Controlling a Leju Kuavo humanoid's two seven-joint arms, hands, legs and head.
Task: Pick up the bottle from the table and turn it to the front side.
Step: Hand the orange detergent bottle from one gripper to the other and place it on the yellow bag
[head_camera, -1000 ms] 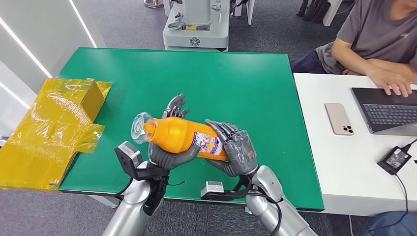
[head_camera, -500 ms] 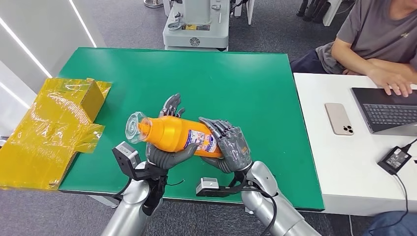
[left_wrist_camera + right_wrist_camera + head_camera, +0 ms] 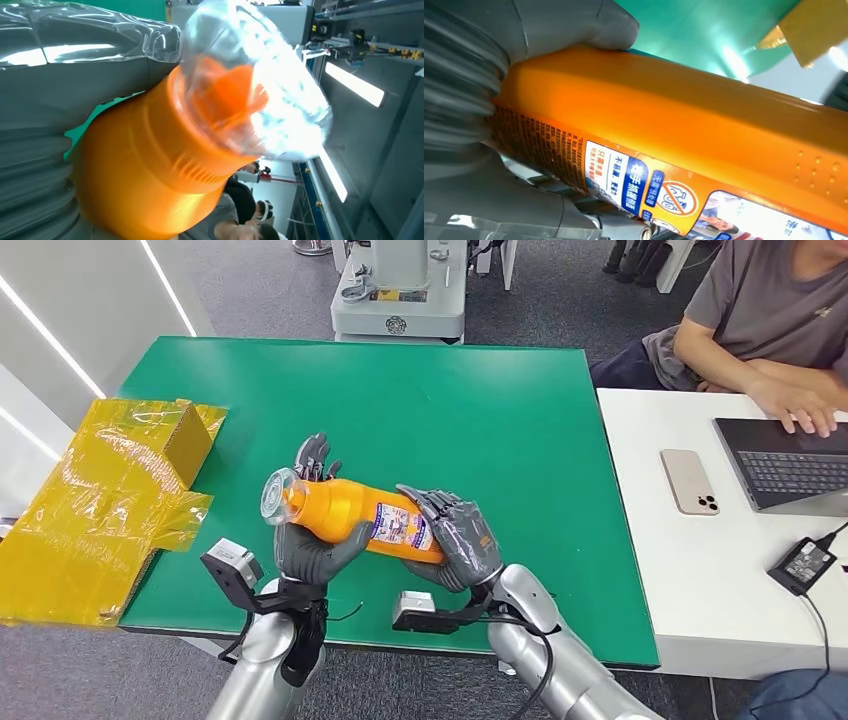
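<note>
Orange bottle lies sideways above the green counter, clear cap toward the yellow box. Left hand cradles the neck end; right hand grips the base. Risk: smooth plastic slipping during rotation if either grip loosens.

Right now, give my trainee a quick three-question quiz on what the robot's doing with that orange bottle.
1. True or false: the orange bottle stands upright on the green table.
2. Which hand grips the bottle's labelled base end? A) left hand B) right hand
3. Fill in: the bottle's clear cap points toward the yellow ____.

Key: 1 false, it is held tilted above the table; 2 B; 3 box.
</note>
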